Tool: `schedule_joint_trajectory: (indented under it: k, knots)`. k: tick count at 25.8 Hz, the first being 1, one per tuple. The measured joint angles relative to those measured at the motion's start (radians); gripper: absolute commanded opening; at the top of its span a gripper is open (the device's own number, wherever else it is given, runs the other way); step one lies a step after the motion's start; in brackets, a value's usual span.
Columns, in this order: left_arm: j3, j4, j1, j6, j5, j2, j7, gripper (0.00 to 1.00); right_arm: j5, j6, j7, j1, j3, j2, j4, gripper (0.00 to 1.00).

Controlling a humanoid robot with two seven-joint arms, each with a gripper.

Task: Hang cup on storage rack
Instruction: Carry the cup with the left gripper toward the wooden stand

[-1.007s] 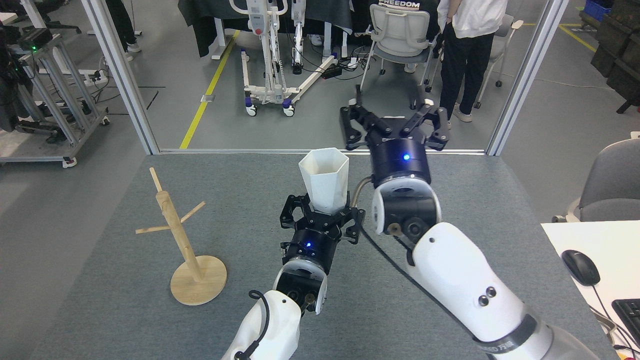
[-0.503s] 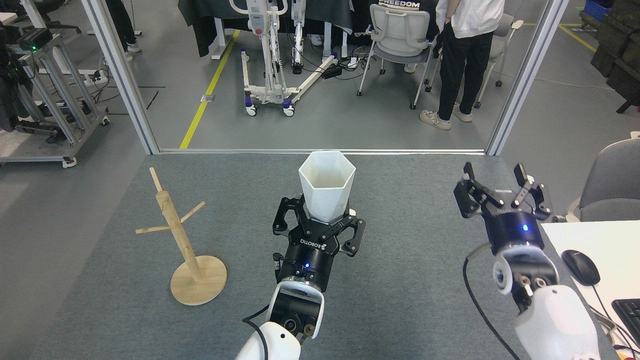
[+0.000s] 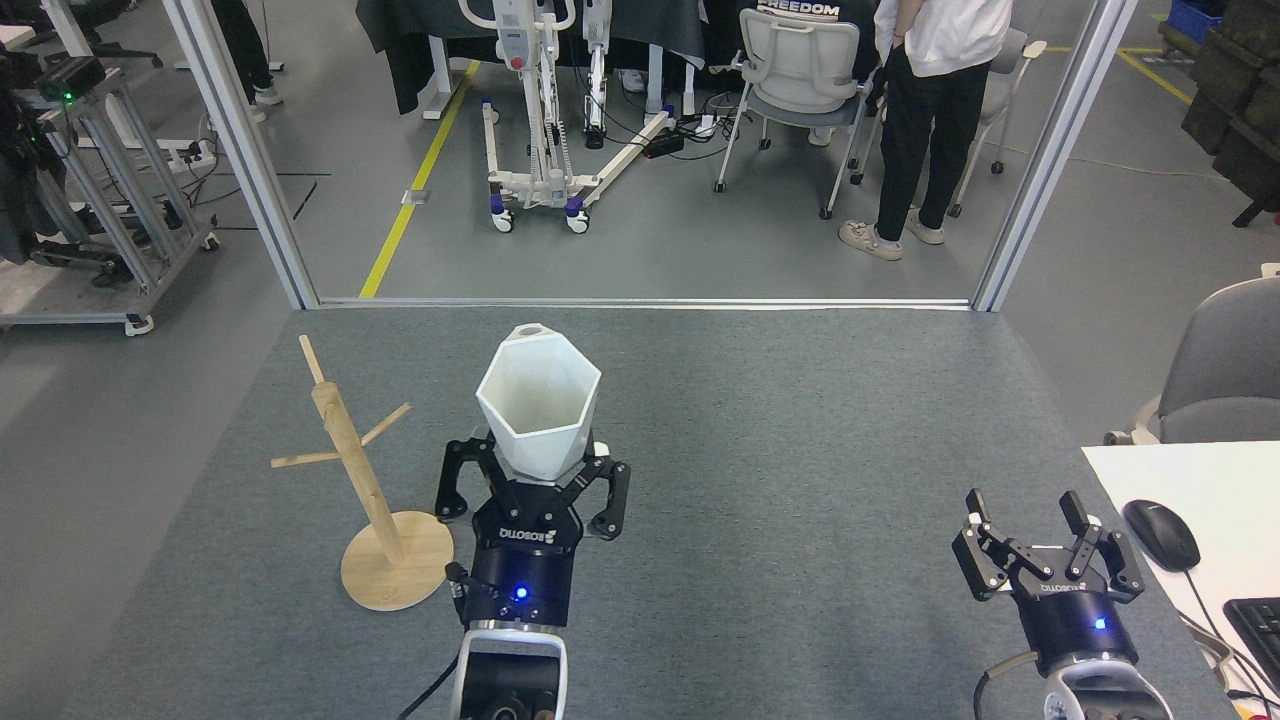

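Gripping cup (image 3: 540, 410), left end effector (image 3: 533, 474) right of storage rack (image 3: 372, 480).

left gripper (image 3: 535, 470) moved left with the cup (image 3: 538, 412) clamped, now near the storage rack (image 3: 372, 490); cup handle now shows at far rim; right gripper (image 3: 1045, 535) pulled back from beside the cup to low right of bench (image 3: 800, 420), fingers (image 3: 985, 545) spread

White faceted cup (image 3: 540, 410) held upright, right of the wooden storage rack (image 3: 370, 480).
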Motion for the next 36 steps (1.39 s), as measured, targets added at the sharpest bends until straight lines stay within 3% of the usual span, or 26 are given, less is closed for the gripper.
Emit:
schedule_joint_trajectory:
  k: [8,19,23,28,36]
  knots:
    - [0.083,-0.062,0.107,0.197,-0.012,0.063,0.075,0.00,-0.005,-0.003,-0.003,0.034,-0.036,0.015,-0.002,0.99]
    - [0.105,-0.065,0.180,0.375,-0.013,0.079,0.080,0.00,-0.012,-0.002,0.005,0.041,-0.036,0.016,0.002,0.99]
    - [0.109,-0.063,0.190,0.387,-0.013,0.083,0.080,0.00,-0.012,-0.002,0.005,0.037,-0.037,0.017,0.002,0.99]
    - [0.150,-0.025,0.186,0.375,-0.011,0.084,0.046,0.10,-0.012,-0.003,0.005,0.037,-0.030,0.023,0.002,0.99]
    - [0.233,0.080,0.182,0.270,-0.014,0.117,0.021,0.13,-0.012,-0.003,0.005,0.034,-0.028,0.045,0.003,0.99]
